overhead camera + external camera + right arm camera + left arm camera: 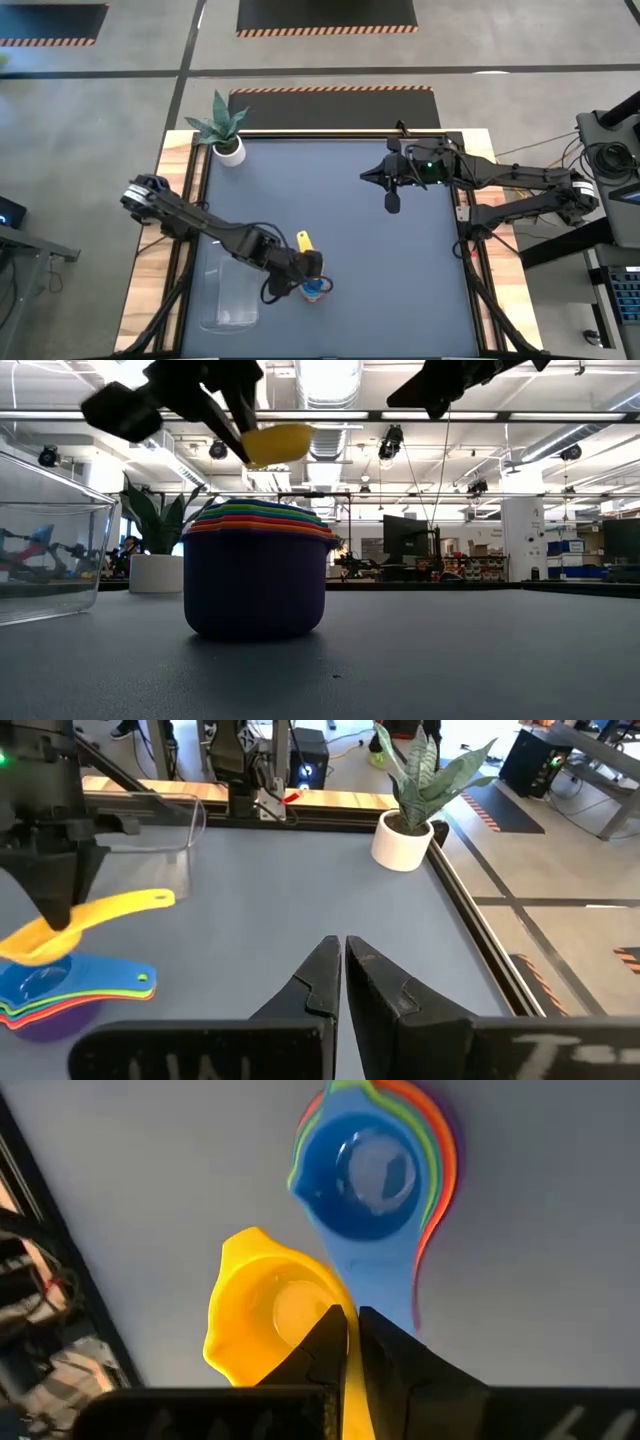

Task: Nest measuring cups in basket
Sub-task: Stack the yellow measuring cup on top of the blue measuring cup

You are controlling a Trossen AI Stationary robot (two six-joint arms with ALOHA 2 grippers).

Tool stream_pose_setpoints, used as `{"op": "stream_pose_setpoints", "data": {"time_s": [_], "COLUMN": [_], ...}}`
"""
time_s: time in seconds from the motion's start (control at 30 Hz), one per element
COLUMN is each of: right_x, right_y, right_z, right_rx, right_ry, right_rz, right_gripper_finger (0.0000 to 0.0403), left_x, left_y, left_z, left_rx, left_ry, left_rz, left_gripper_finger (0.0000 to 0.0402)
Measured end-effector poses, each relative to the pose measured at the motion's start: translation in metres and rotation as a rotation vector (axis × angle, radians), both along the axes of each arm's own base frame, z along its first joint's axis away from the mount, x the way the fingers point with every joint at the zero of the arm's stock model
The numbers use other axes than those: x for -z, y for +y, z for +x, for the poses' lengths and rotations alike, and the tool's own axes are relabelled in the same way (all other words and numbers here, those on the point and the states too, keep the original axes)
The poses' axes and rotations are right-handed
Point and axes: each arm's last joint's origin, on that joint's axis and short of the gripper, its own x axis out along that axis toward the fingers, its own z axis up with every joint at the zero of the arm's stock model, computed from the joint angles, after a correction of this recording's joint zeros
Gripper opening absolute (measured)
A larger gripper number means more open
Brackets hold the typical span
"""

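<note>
Several nested measuring cups form a stack [316, 290] standing on the table mat, purple at the bottom [255, 585] and blue on top [365, 1175]. A yellow cup [265, 1315] hangs just above the stack, with my left gripper [350, 1320] shut on it. The clear basket [230, 295] stands to the stack's left near the front edge, and nothing shows inside it. My right gripper [392, 203] hovers shut and unladen high over the table's far right. My left gripper pinches the yellow cup between its two fingers where the handle meets the bowl [347, 1370]. The fingers slant down from the table's far left. The cup is lifted clear above the stack [278, 443], mouth up, its handle [135, 903] sticking out toward the far edge.
A small white pot with a spiky green plant [226, 130] stands at the table's far left corner. Bare mat [400, 290] stretches to the right of the stack.
</note>
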Motion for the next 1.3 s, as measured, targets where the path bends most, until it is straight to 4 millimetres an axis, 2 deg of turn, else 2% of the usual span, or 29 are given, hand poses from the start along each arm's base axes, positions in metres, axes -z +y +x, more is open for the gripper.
{"op": "stream_pose_setpoints", "data": {"time_s": [0.2, 0.53, 0.77, 0.93, 1.3], "right_x": [-0.001, 0.003, 0.01, 0.01, 0.01], "right_y": [0.0, -0.002, -0.003, -0.004, -0.004], "right_z": [0.0, 0.009, 0.016, 0.016, 0.016], "right_rx": [0.002, 0.005, 0.007, 0.006, 0.003], "right_ry": [-0.008, -0.012, 0.01, 0.011, 0.01], "right_rz": [-0.002, 0.006, 0.015, 0.012, 0.004], "right_gripper_finger": [0.0009, 0.0009, 0.0009, 0.0009, 0.0009], "left_x": [0.001, -0.003, 0.0, 0.013, 0.015], "left_y": [-0.006, -0.015, -0.012, -0.01, -0.001], "left_z": [-0.002, -0.005, -0.004, 0.005, 0.014], "left_rx": [0.095, 0.204, 0.21, 0.194, 0.212], "left_ry": [0.019, 0.094, 0.095, 0.11, 0.085], "left_rz": [0.006, -0.168, -0.196, -0.189, -0.228], "left_gripper_finger": [0.0003, 0.0003, 0.0003, 0.0004, 0.0012]}}
